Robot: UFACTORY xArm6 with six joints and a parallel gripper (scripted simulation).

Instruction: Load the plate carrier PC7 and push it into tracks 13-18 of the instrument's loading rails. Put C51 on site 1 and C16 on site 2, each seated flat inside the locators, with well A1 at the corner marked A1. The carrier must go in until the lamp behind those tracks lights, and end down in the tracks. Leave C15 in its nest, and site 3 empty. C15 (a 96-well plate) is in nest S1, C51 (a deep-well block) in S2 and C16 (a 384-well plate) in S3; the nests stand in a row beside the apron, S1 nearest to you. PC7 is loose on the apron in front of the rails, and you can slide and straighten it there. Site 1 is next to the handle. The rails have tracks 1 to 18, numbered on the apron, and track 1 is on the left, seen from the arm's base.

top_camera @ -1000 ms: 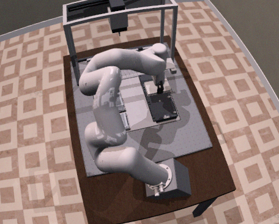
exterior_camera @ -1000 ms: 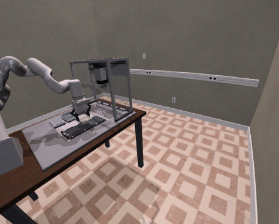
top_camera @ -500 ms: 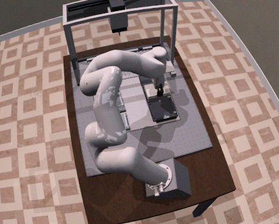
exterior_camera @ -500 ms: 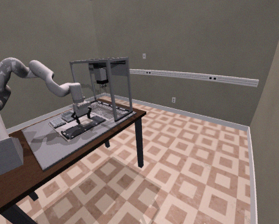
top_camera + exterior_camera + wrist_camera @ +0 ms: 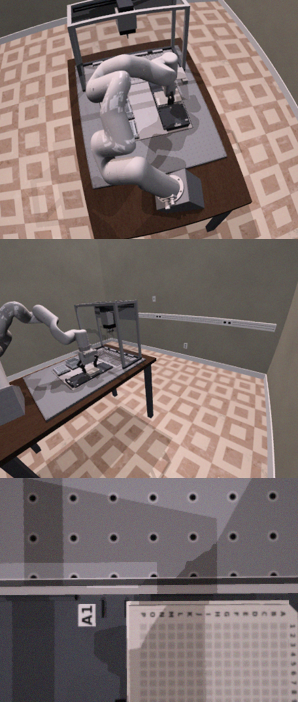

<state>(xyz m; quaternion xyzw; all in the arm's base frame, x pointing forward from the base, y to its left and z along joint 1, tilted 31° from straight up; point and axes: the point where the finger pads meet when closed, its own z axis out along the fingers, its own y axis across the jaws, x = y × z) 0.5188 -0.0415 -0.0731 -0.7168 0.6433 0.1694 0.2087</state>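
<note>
My gripper [image 5: 169, 98] is shut on C16 [image 5: 210, 650], a pale 384-well plate, and holds it just over the dark carrier PC7 [image 5: 172, 112] on the apron. In the wrist view the plate fills the lower right. Its row letter A and column number 1 meet at its top right corner. A white A1 mark [image 5: 86, 615] on the carrier lies just left of the plate's top left corner. In the exterior view the gripper [image 5: 89, 364] stands over the plate [image 5: 93, 370] near the carrier's middle. Nothing sits on the carrier's near end. The fingers are hidden in the wrist view.
The instrument's frame [image 5: 128, 19] and loading rails [image 5: 111, 356] stand at the far end of the table. The nests [image 5: 61, 370] sit in a row left of the carrier, partly hidden by my arm in the top view. The perforated apron plate [image 5: 150, 533] lies beyond the carrier's edge.
</note>
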